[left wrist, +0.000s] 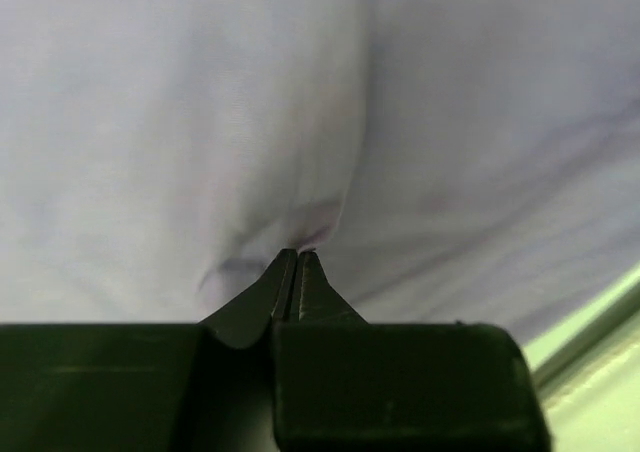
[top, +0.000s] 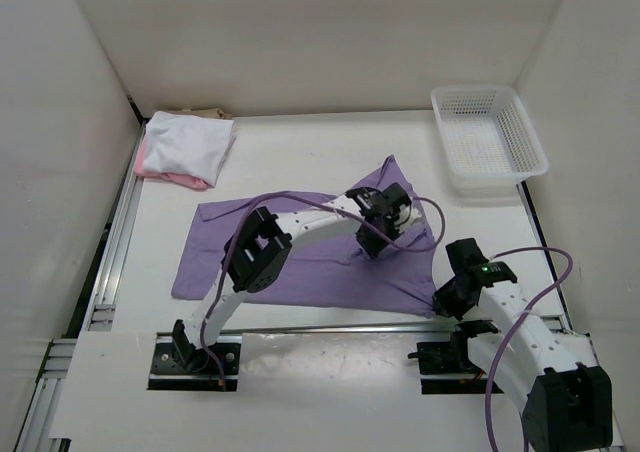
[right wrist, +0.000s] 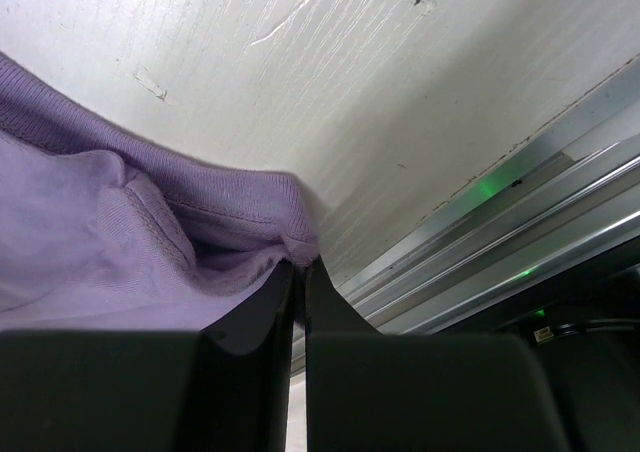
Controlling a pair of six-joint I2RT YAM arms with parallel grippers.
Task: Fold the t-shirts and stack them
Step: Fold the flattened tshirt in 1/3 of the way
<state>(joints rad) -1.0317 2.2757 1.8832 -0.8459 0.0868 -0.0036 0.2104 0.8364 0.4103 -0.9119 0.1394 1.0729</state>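
The lavender shirt lies spread flat, near-left of the basket. My left gripper is pinched tight on cloth mid-shirt, right gripper clamped on the near hem corner, basket side. I'd let go with the left next, and keep the right holding the corner.

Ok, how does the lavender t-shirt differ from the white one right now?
The lavender t-shirt lies spread open mid-table; the white t-shirt is folded compact at the far left corner. The lavender one is pinched by the left gripper and the right gripper; the white one is untouched. The lavender lies on the table; the white sits atop the pink t-shirt. Both are plain soft cloth.
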